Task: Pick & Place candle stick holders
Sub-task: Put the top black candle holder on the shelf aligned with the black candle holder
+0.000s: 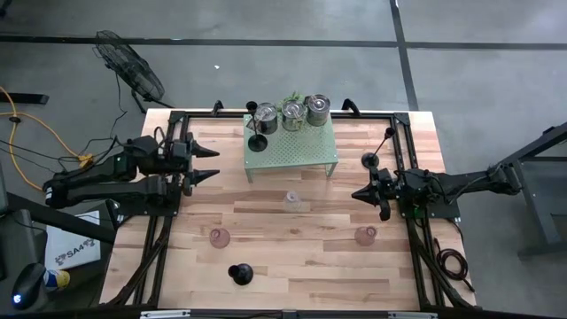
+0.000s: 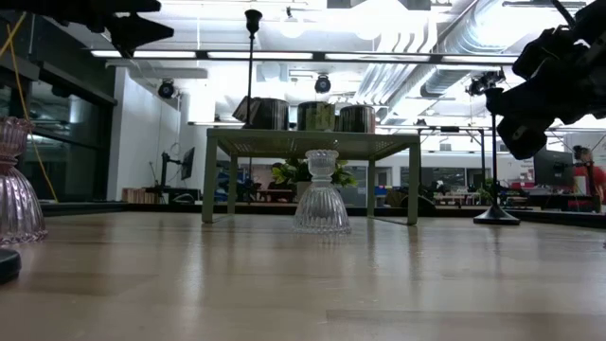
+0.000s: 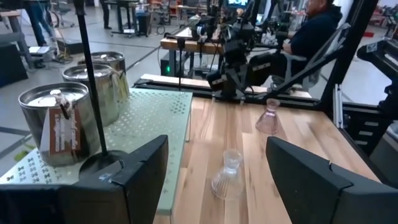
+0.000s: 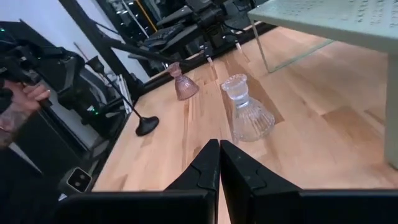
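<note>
Two claws hovering empty, left claw [image 1: 213, 164] spread wide by the green rack [image 1: 291, 146], right claw [image 1: 358, 195] pressed together near a black holder [image 1: 371, 159], clear holder [image 1: 291, 201] mid-surface [image 1: 292, 257] between them, pink holders [image 1: 220, 237] in front, silver cups [image 1: 291, 113] on the rack

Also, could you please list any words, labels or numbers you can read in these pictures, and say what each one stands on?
"SA4": on the white sheet at the high view's lower left; the rest of it is unreadable.
Brown tag on the nearest silver cup: its print is too blurred to read.
No other text is legible.
</note>
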Tool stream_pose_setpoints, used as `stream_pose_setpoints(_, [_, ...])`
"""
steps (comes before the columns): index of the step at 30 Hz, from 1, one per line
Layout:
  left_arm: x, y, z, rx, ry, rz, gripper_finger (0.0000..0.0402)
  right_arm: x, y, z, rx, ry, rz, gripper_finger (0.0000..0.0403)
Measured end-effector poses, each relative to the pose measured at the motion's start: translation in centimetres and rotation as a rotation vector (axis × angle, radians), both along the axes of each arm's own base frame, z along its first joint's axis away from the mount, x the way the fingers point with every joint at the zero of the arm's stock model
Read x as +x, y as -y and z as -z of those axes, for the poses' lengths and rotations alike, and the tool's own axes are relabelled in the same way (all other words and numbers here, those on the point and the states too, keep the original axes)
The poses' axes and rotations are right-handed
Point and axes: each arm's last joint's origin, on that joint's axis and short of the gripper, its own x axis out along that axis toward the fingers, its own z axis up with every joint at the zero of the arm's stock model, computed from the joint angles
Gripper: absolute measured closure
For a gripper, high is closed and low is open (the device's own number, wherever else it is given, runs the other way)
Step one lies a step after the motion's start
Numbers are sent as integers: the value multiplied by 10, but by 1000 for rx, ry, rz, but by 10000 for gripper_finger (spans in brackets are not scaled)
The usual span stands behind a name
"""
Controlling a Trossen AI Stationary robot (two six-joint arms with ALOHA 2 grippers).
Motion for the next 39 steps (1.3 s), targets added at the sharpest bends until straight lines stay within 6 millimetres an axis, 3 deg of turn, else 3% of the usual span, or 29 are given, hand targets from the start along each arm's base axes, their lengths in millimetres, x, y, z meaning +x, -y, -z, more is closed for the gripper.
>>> stream_pose_setpoints(7, [-3, 1, 1, 26, -10, 15, 135, 0, 6, -1, -41, 8, 212, 400])
stream_pose_setpoints(19, [-3, 2, 1, 49, -14, 38, 135, 4, 11, -4, -62, -178, 539, 400])
stream_pose_setpoints(28, [-3, 2, 1, 45, -14, 37, 135, -2, 13, 13, 114, -418, 713, 400])
stream_pose_setpoints(34, [-3, 2, 1, 42, -12, 37, 135, -5, 21, 19, 385, -456, 868, 400])
stream_pose_setpoints(39, [-3, 2, 1, 39, -11, 36, 135, -5, 24, 20, 443, -480, 864, 400])
